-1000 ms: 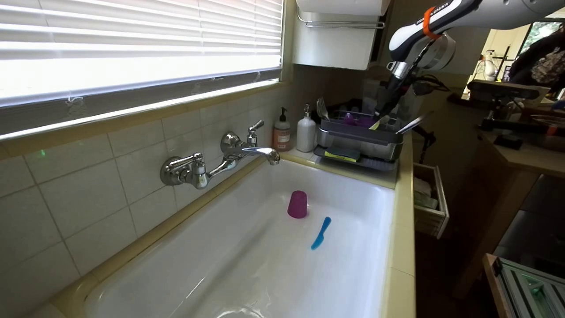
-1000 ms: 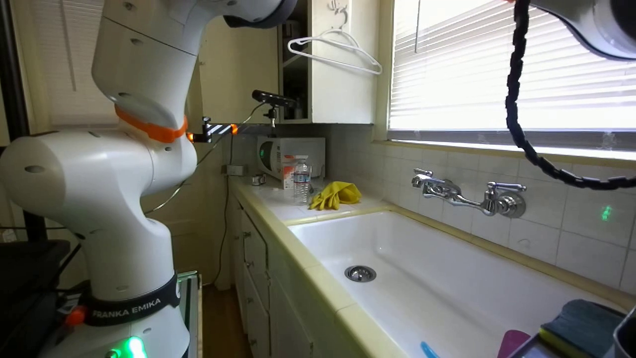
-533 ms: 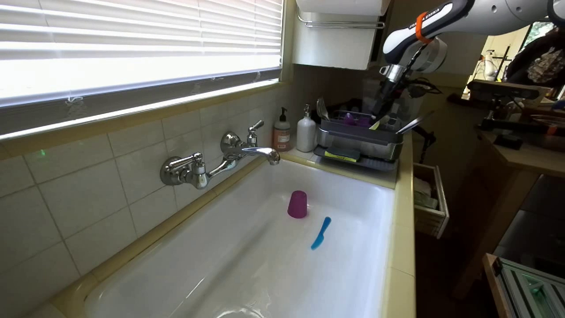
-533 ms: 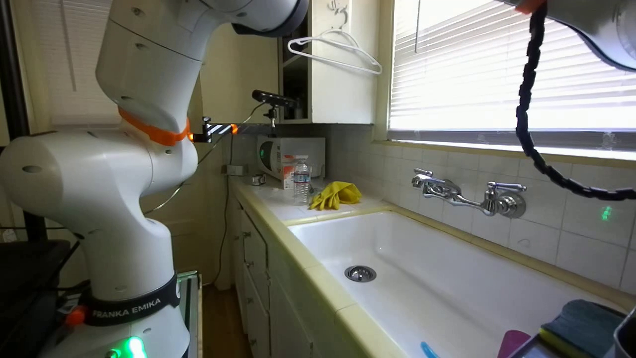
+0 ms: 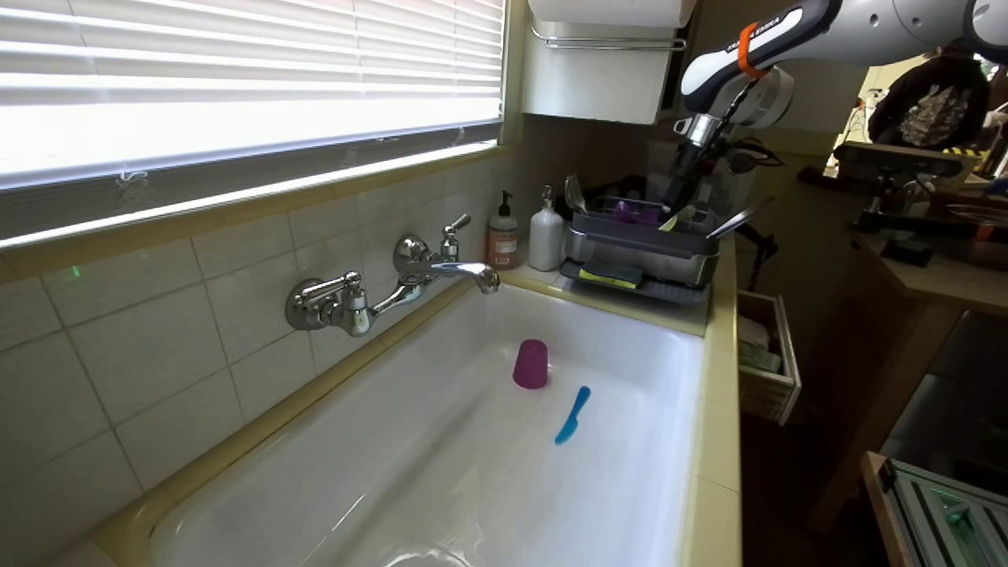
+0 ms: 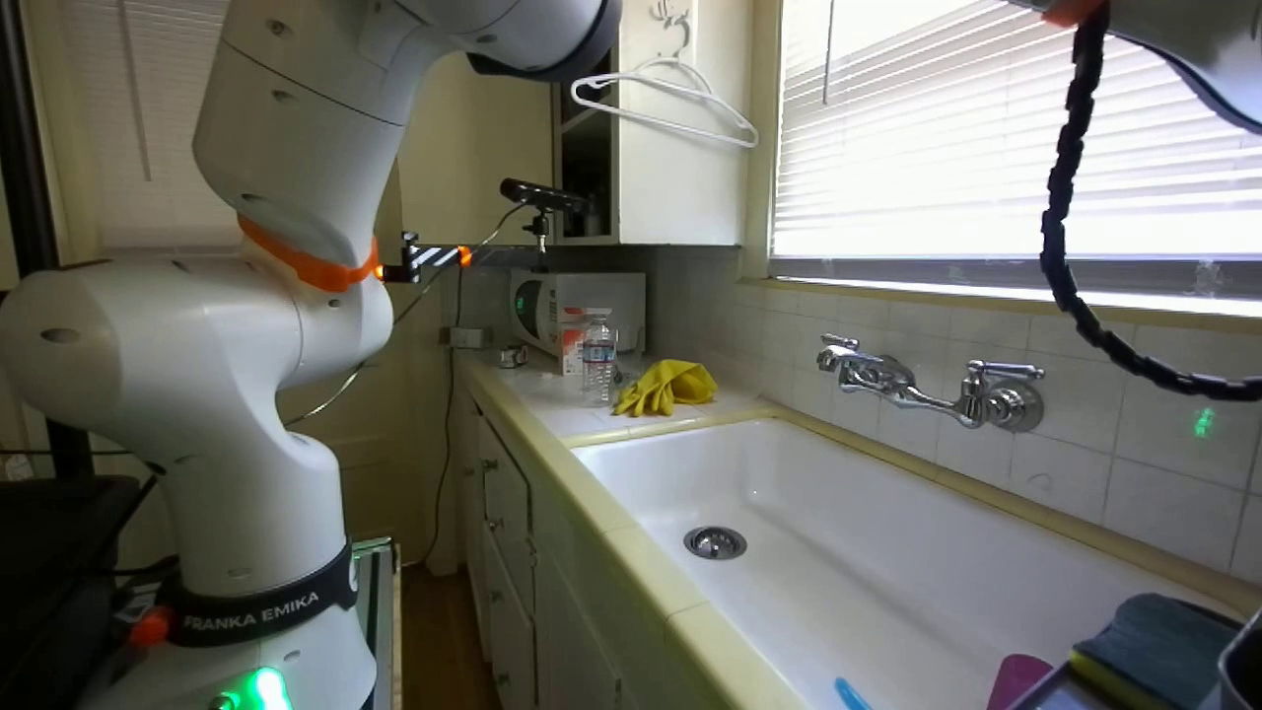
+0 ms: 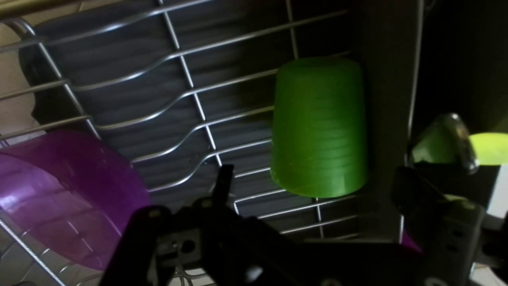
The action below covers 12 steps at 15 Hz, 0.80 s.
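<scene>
Blinds (image 5: 236, 71) span ten o'clock in an exterior view, above a white sink (image 5: 409, 480) that fills six o'clock. The arm (image 5: 850, 35) slopes in from two o'clock to the rack (image 5: 642, 256) at the sink's far end. In an exterior view a microwave (image 6: 611, 296) sits on the counter (image 6: 552, 414), at eleven o'clock. The faucet (image 5: 453, 270) juts over the sink at nine o'clock, well apart from the arm.

In the wrist view the gripper (image 7: 313, 180) is spread wide at the rack. At its three o'clock a dark panel (image 7: 385, 119) stands just beside one of the fingers (image 7: 224, 182), with a yellow-green utensil (image 7: 490, 149) past it. A bowl (image 7: 115, 178) crowds the opposite finger from nine o'clock. A white bottle (image 5: 546, 244) and an amber bottle (image 5: 502, 246) stand at the rack's nine o'clock.

The green cup (image 7: 319, 127) sits in the rack, between the fingers as the wrist view shows it, wide end toward six o'clock; I cannot tell whether they touch it. The purple cup (image 5: 531, 366) stands in the sink at five o'clock. A sponge (image 5: 617, 272) lies at the rack's foot, seven o'clock. A blue knife (image 5: 572, 416) lies at the purple cup's five o'clock.
</scene>
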Available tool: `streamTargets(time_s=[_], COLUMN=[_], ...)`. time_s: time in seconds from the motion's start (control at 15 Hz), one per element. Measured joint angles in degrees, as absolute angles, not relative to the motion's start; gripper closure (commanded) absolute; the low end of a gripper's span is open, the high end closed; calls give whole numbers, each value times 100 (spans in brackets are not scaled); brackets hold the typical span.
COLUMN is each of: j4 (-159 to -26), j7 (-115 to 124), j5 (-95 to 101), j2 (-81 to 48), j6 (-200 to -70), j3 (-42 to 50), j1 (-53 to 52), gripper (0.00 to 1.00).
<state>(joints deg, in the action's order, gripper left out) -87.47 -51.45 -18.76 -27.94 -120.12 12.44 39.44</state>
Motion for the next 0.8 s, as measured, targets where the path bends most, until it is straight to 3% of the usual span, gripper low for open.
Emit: streamTargets(time_s=[0.8], j4=[-8529], j7=[-5250], j5=[-1835], j2=[-2991], j6=[-11871], j3=[1128], j1=[4284], gripper=[0])
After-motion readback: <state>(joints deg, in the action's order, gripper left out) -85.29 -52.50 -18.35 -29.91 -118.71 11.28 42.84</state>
